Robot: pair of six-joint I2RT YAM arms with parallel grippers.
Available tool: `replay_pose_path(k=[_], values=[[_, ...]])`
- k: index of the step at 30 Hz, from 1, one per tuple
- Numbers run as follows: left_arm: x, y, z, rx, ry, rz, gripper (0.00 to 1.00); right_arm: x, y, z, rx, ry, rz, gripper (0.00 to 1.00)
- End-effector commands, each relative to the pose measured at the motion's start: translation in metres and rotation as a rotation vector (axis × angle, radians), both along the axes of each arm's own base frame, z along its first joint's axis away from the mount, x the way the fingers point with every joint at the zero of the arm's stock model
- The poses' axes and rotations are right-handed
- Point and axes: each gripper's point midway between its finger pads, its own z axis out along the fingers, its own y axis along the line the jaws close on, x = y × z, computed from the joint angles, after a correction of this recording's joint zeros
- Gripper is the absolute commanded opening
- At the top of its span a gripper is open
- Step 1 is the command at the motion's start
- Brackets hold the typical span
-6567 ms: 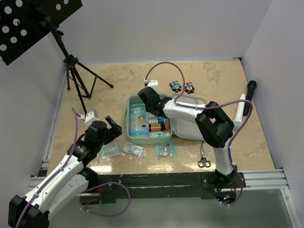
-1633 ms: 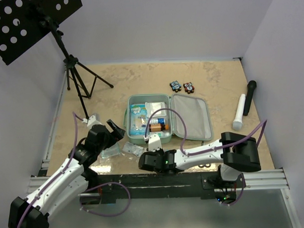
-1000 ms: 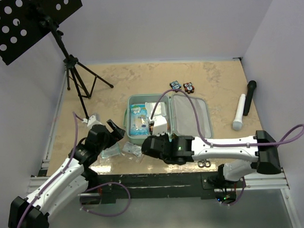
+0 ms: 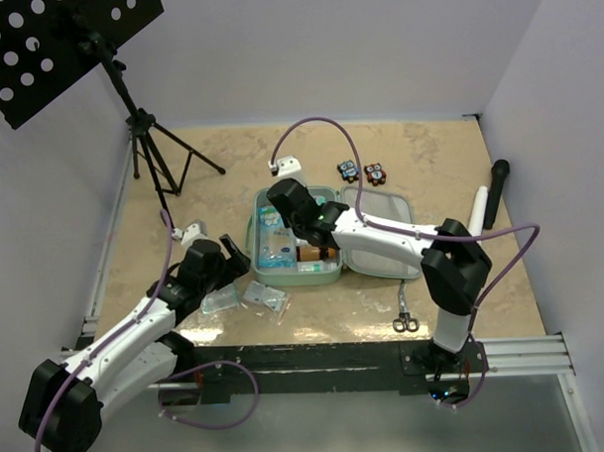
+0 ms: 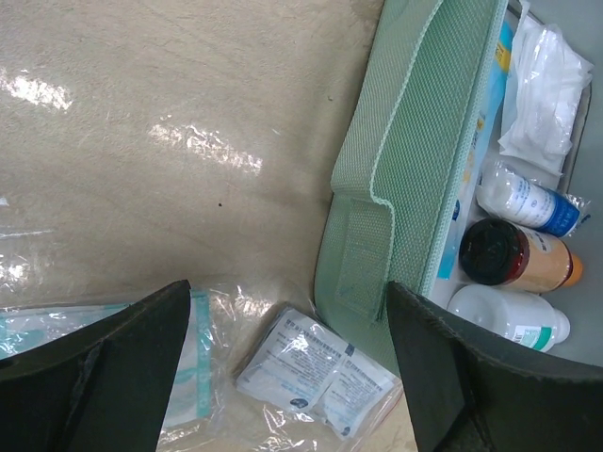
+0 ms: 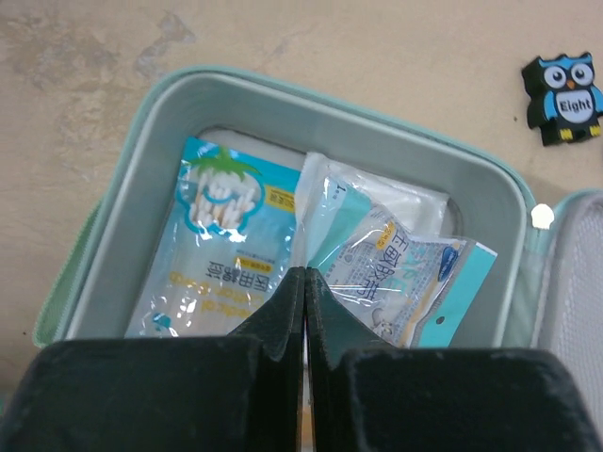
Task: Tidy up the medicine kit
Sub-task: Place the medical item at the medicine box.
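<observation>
In the medicine kit (image 5: 415,141) left wrist shows bottles (image 5: 513,256) — right wrist, packets (image 6: 221,240)

The medicine kit (image 5: 405,160) is mint green, lined pale grey. The surface (image 4: 240,154) is mottled beige. The owl figure (image 6: 563,97) is black and blue.

Mint-green medicine kit (image 4: 397,244) — open flat; packets, bottles inside.
</observation>
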Motion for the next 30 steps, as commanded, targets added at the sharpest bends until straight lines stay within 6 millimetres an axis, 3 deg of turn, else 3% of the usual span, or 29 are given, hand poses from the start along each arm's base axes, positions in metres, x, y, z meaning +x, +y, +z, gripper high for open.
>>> replay_pose_path(k=[1, 6, 13, 22, 28, 30], values=[[0.017, -0.005, 0.021, -0.021, -0.071, -0.002, 0.89, 0.027, 0.020, 0.024, 0.048, -0.071, 0.055, 0.00], [0.017, -0.003, 0.020, -0.013, -0.070, 0.004, 0.89, 0.037, 0.011, -0.004, -0.005, -0.035, 0.077, 0.00], [0.017, -0.003, 0.018, -0.011, -0.064, 0.001, 0.89, 0.045, 0.006, -0.025, -0.035, 0.003, 0.104, 0.00], [0.015, -0.001, 0.015, -0.008, -0.061, 0.001, 0.89, 0.032, -0.003, -0.056, -0.070, 0.065, 0.112, 0.00], [0.015, -0.003, 0.013, -0.014, -0.055, -0.006, 0.89, 0.030, -0.012, -0.059, -0.087, 0.066, 0.087, 0.00], [0.015, -0.004, 0.013, -0.015, -0.056, -0.008, 0.89, 0.031, -0.013, -0.056, -0.082, 0.061, 0.079, 0.18]])
